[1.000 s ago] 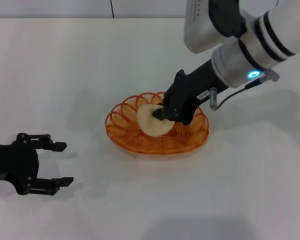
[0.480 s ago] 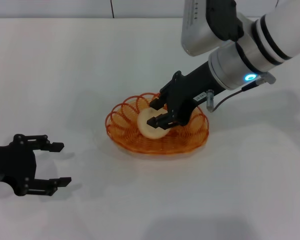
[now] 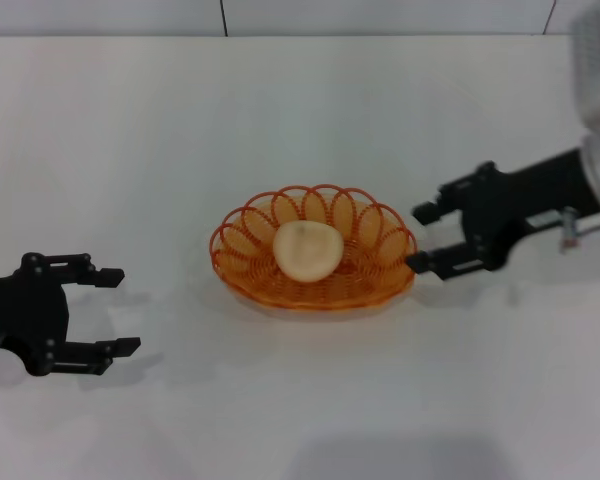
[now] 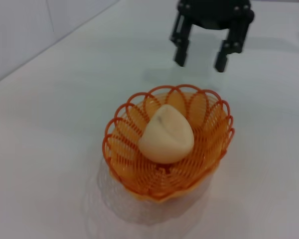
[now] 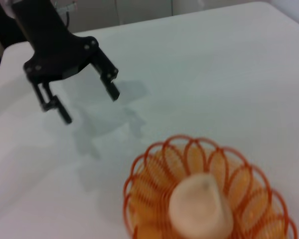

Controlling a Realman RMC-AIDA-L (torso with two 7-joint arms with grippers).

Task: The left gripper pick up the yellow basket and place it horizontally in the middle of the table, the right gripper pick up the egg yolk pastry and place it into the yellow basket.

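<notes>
Retreating cleanly is my only job now: the pastry (image 3: 307, 250) sits in the basket (image 3: 378, 285) mid-table (image 3: 300, 110). I'd lift the right gripper (image 3: 421, 238), jaws wide and empty, just beside the rim, without clipping it. Left gripper (image 3: 114, 311) idles open, well apart.

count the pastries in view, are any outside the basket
1. The egg yolk pastry lies inside the yellow basket at mid-table; none shows outside it. The right gripper and left gripper are open and empty.
</notes>
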